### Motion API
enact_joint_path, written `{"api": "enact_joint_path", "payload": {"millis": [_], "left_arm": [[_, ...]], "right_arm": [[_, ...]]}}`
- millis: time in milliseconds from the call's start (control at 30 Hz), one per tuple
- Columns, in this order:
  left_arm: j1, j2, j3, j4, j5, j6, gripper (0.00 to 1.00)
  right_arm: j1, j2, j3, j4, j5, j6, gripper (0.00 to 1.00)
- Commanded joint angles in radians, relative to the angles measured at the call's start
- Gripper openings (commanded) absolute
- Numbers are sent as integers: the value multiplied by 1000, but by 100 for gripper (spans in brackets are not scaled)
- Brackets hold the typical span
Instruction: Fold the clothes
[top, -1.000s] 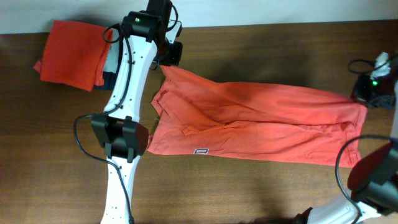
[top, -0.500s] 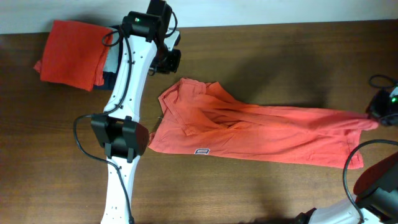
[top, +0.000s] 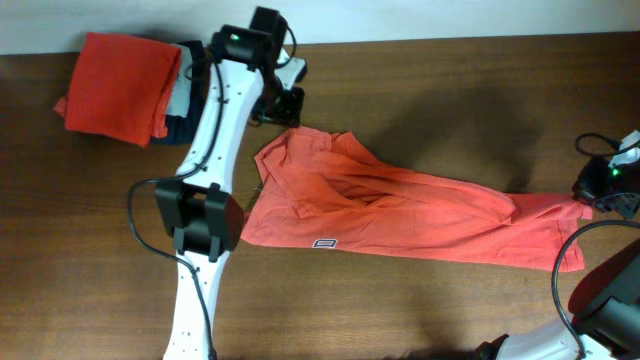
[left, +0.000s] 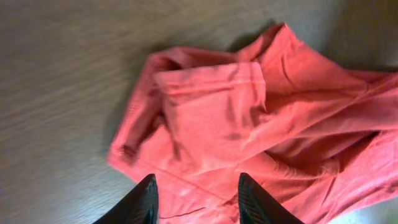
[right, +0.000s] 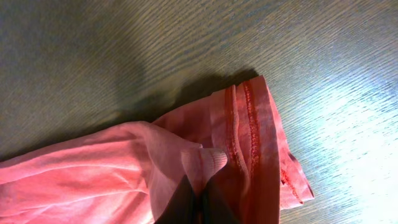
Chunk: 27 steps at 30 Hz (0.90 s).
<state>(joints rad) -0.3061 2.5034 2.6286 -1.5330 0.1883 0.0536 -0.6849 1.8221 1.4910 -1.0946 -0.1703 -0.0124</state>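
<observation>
Overhead, the coral-red T-shirt (top: 400, 215) lies stretched across the wooden table (top: 430, 80). Its long axis runs side to side, rumpled and bunched at its left end and drawn to a narrow tail at its right end. The left gripper (top: 286, 104) hovers just beyond the far-left corner of the cloth. In the left wrist view its two dark fingers (left: 148, 200) stand apart with nothing held between them, and the crumpled sleeve lies below and ahead of the tips.

The right gripper (top: 598, 192) sits at the opposite end. In the right wrist view it is pressed together on a pinch of fabric just beside the double-stitched hem (right: 245, 137).

The left arm reaches from the near edge to the far side of the table, its wrist bent down toward the shirt. The right arm is mostly out of frame at the right edge.

My judgement is that the coming move turns on the loose left end. It lies directly in front of the parted left fingers, so that arm is the nearer one to come down and take hold. The two arms could then draw the shirt flat along its length. A folded orange garment (top: 120, 85) lies well apart at the far-left corner.
</observation>
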Motion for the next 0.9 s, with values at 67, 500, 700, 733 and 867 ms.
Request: {"api": "enact_joint_path", "payload": {"millis": [67,500,700,733,867], "left_arm": [[-16,92,-43,34,26,23,43],[-16,149,-44,112,25,24,43],[-16,153,-44,108,-12,24,40],[-16,153,-44,108,-19,24,40],[-16,153,-44,108,-20,24,29]], "right_arm": [[-2,-17,-2,0,-22,-9,4],[-2,-17,-2,7,-22,-9,4],[-2,-17,-2,11,-22,-8,4],[-2,-17,-2,11,-22,-9,4],[-2,-17,-2,10,-22,-8,4]]}}
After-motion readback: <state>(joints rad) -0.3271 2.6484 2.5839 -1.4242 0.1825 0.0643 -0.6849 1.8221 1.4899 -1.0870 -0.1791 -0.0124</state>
